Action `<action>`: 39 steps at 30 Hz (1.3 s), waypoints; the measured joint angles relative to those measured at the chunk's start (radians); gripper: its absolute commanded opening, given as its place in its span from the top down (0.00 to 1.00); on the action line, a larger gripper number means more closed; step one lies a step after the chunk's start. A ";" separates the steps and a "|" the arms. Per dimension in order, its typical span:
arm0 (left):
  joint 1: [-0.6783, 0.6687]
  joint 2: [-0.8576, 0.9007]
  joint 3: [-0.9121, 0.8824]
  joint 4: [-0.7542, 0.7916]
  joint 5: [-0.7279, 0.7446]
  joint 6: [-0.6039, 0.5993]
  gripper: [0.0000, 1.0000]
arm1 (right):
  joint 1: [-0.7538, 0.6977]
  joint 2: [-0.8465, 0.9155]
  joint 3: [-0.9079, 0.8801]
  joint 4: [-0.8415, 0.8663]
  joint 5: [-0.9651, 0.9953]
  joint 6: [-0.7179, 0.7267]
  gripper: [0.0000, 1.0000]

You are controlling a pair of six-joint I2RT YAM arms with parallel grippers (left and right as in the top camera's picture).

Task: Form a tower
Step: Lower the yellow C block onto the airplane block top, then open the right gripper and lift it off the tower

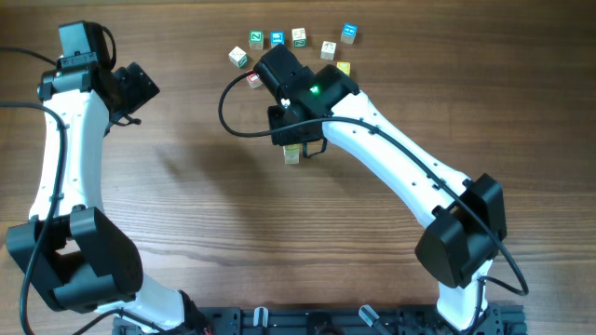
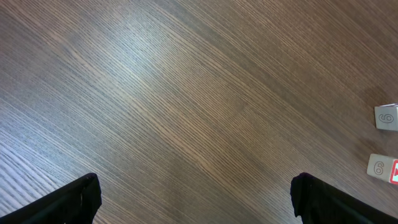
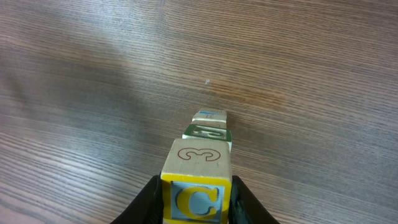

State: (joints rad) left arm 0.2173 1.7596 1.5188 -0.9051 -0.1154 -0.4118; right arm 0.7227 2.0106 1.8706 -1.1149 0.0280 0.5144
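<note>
My right gripper [image 3: 196, 198] is shut on a yellow cube [image 3: 196, 163] with a blue-and-yellow C face and a "3" on top. Directly under that cube stands the tower [image 3: 209, 131], a narrow column whose green-edged and blue-edged cubes peek out beyond it. I cannot tell whether the held cube touches the column. From overhead the tower [image 1: 292, 155] shows only as a pale cube under the right gripper [image 1: 296, 141]. My left gripper [image 1: 140, 88] stays far left, open over bare wood, its dark fingers [image 2: 74, 202] wide apart.
Several loose letter cubes lie in an arc at the back of the table, among them a blue one [image 1: 349, 33] and a green one [image 1: 256, 38]. Two pale number cubes [image 2: 385, 116] show at the right edge of the left wrist view.
</note>
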 measured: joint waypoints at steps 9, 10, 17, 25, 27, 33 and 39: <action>0.000 0.000 0.000 0.000 0.000 0.000 0.00 | 0.000 0.000 0.000 -0.006 -0.002 0.000 0.76; 0.000 0.000 0.000 0.000 0.000 0.000 0.00 | 0.000 0.000 0.000 -0.006 -0.002 0.000 0.75; 0.000 0.000 0.000 0.000 0.000 0.000 0.00 | 0.000 0.000 0.000 -0.006 -0.002 -0.003 0.57; 0.000 0.000 0.000 0.000 0.000 0.000 0.00 | 0.000 0.000 0.000 -0.006 -0.002 -0.004 0.41; 0.000 0.000 0.000 0.000 0.000 0.000 0.00 | 0.000 0.000 0.000 -0.006 -0.002 -0.003 0.30; 0.000 0.000 0.000 0.000 0.000 0.000 0.00 | 0.000 0.000 0.000 0.056 0.019 -0.006 0.06; 0.000 0.000 0.000 0.000 0.000 0.000 0.00 | -0.053 0.000 0.000 0.126 0.098 0.005 0.03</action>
State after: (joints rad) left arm 0.2173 1.7596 1.5188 -0.9051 -0.1154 -0.4118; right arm 0.6701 2.0106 1.8702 -0.9886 0.1257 0.5194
